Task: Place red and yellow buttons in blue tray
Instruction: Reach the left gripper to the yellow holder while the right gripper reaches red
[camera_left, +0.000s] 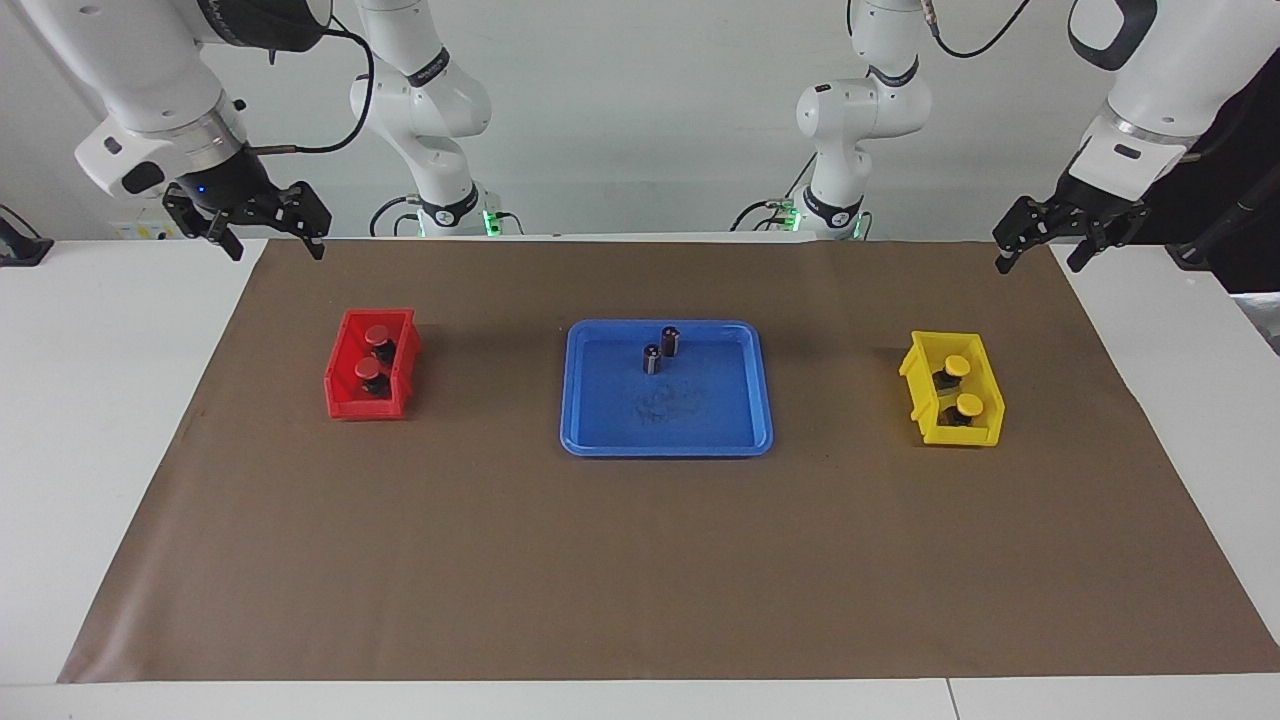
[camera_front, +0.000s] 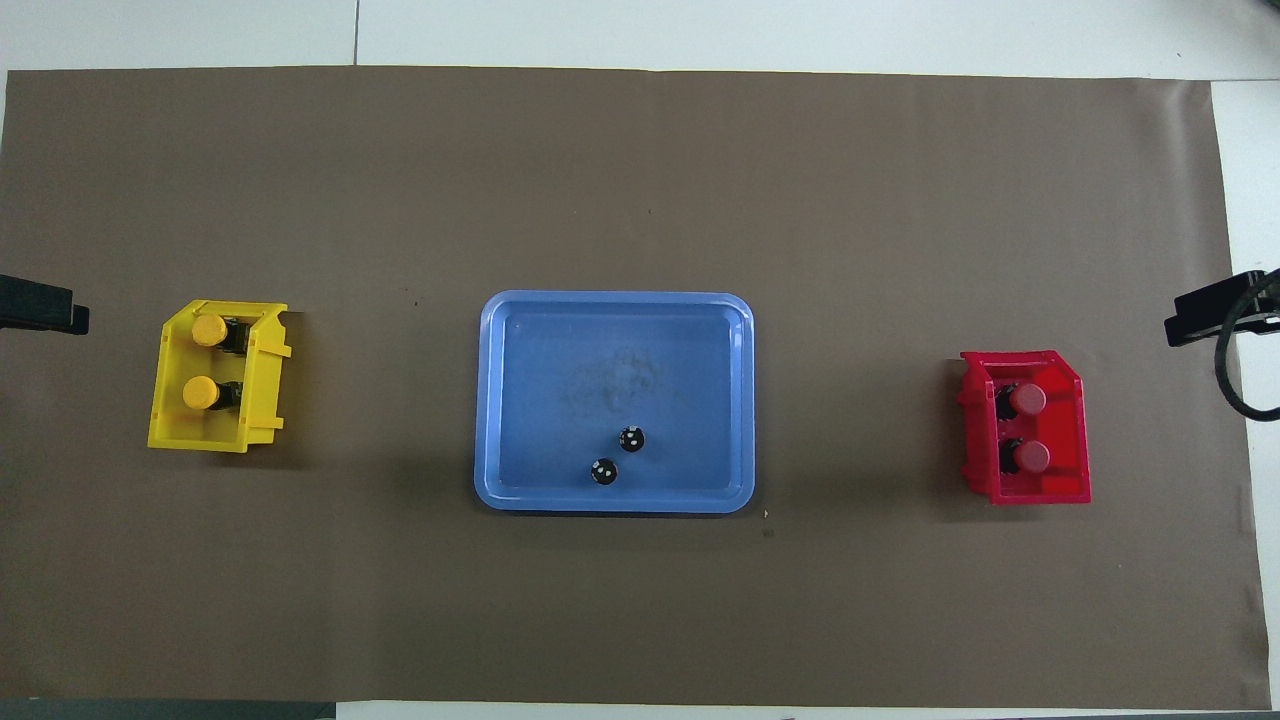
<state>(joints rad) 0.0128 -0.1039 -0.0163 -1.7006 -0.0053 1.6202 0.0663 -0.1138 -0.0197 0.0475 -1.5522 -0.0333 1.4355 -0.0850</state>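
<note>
Buttons (camera_left: 378, 335): round red or yellow caps, dark bodies.

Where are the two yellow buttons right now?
Both yellow buttons lie inside the yellow bin at the left arm's end of the table, apart from the blue tray.

Red buttons (camera_left: 375, 353), yellow buttons (camera_left: 962, 385) (binned) flanking blue tray (camera_left: 585, 440)
</note>
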